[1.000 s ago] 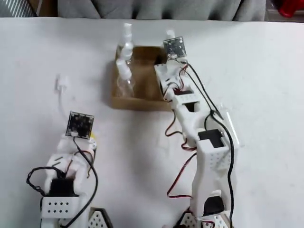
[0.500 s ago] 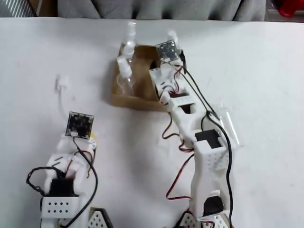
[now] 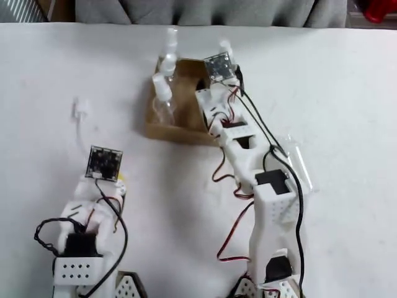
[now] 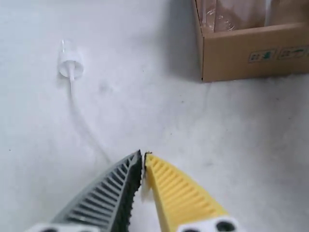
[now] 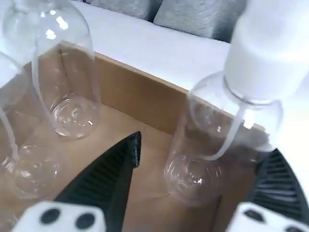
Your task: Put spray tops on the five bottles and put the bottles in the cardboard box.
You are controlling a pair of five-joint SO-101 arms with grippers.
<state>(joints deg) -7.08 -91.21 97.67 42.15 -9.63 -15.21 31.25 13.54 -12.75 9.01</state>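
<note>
Bottles (image 3: 164, 93) with spray tops stand upright along the left side of the cardboard box (image 3: 162, 131), which sits at the far middle of the table (image 3: 347, 93). One more capped bottle (image 5: 212, 164) stands upright in the far right corner of the box. The right gripper (image 5: 203, 152) reaches down into the box with its jaws spread wide and this capped bottle between them. Whether either finger touches the plastic cannot be told. The bottle's white spray head rises above the fingers.

The step in hand looks like letting go of this bottle and leaving it standing. To do it well, both fingers should be clear of the bottle's sides first. The arm should then rise straight up, because the broad spray head could catch on a finger and tip such a light bottle. Drifting left risks knocking the other bottles over. Drifting right or farther away would press on the box wall and push the box along the table.

The left gripper (image 4: 143, 157) rests at the near left of the table, its jaws pressed together on nothing. A loose spray top (image 4: 70, 63) with a thin tube lies beyond it, left of the box. What appears to be a clear bottle (image 3: 296, 160) lies on its side just right of the right arm. These two are probably the last pair to join.
</note>
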